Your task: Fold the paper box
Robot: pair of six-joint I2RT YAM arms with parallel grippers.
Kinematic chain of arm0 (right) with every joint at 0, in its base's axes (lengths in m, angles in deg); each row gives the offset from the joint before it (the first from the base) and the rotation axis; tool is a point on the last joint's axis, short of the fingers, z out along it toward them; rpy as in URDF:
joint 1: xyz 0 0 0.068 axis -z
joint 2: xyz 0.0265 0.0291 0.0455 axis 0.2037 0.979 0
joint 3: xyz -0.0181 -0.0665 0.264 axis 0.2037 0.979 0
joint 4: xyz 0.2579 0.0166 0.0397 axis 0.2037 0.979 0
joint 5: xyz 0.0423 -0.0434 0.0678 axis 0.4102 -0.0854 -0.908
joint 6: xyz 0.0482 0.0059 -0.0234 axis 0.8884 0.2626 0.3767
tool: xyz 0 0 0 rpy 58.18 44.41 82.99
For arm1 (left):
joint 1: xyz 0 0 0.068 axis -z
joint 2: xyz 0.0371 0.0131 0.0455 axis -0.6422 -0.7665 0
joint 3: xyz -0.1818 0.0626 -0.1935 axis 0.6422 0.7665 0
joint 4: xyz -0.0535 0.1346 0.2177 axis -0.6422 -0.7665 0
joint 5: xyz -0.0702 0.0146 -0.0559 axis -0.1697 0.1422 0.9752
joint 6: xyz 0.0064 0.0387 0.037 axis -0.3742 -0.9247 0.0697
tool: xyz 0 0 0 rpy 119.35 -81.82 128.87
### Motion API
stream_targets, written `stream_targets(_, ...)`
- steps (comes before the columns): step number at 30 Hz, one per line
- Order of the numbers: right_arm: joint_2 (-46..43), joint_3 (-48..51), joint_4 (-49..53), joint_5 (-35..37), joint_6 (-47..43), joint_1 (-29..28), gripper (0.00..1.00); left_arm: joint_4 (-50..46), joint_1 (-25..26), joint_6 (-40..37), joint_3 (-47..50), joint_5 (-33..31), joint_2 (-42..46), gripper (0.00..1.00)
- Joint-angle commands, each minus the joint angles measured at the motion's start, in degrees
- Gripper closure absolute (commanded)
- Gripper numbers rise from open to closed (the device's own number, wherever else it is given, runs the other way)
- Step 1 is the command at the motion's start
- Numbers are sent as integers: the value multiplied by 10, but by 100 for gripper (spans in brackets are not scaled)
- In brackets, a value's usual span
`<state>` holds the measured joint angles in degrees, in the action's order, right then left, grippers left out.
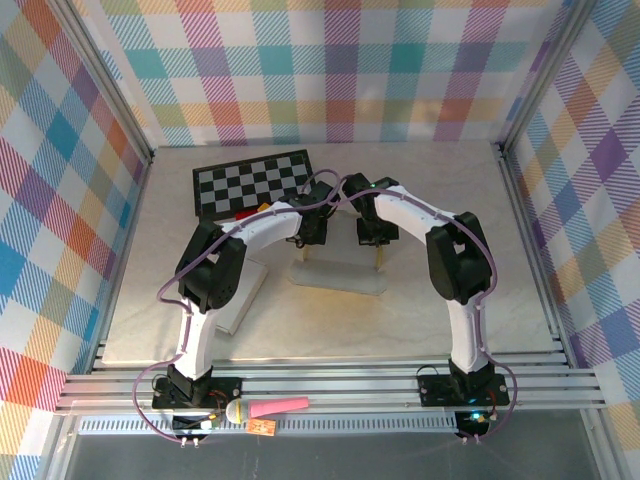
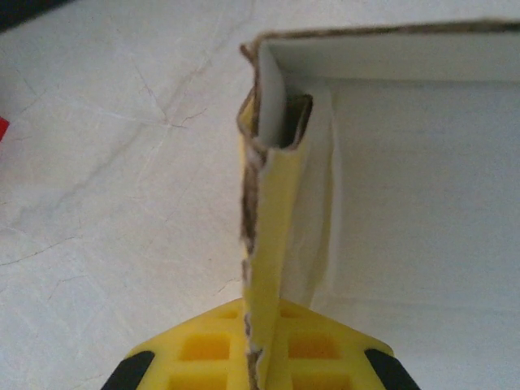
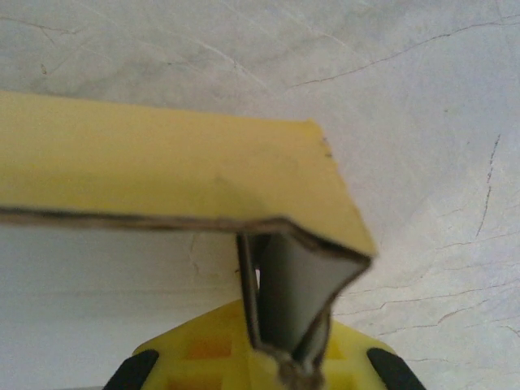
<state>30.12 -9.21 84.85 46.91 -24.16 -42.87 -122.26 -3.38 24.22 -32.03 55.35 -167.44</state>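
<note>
- Pinching the paper box (image 1: pixel 340 272) from both ends, the two arms meet over the middle of the marbled surface (image 1: pixel 420 320).
- In the left wrist view, the left pincer (image 2: pixel 262 325) is pressed together on a folded yellow side wall of the box, with the white inside of the box lying to the right of that wall.
- In the right wrist view, the right pincer (image 3: pixel 280 349) grips a doubled corner flap below a long yellow wall.
- From above, the left pincer (image 1: pixel 312 232) sits at the box's left end and the right pincer (image 1: pixel 372 232) at its right end.
- A checkerboard (image 1: pixel 255 183) lies just beyond the box, to the far left.
- A white flat piece (image 1: pixel 242 295) lies left of the box, beside the left arm.
</note>
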Motion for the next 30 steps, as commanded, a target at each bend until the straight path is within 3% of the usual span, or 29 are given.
stream_targets(1, 43, 11, 19, -20, -8, -12, 100, -20, 7, -5, -10, -13, -8, 90)
stream_targets(4, 44, 10, 24, -14, 1, -12, 100, -7, 7, 8, -5, 11, 14, 65)
stream_targets(11, 54, 10, 54, -6, 43, -1, 100, 11, -1, 87, 11, 109, 91, 27)
stream_targets(19, 35, 39, 77, -49, 124, 47, 100, 41, -49, 152, 48, 139, 198, 35)
stream_targets(25, 7, 71, 113, -117, 249, 100, 100, 4, -95, 142, 52, 162, 251, 42)
stream_targets(30, 0, 63, 179, -151, 374, 116, 100, -5, -102, 139, 107, 187, 289, 47)
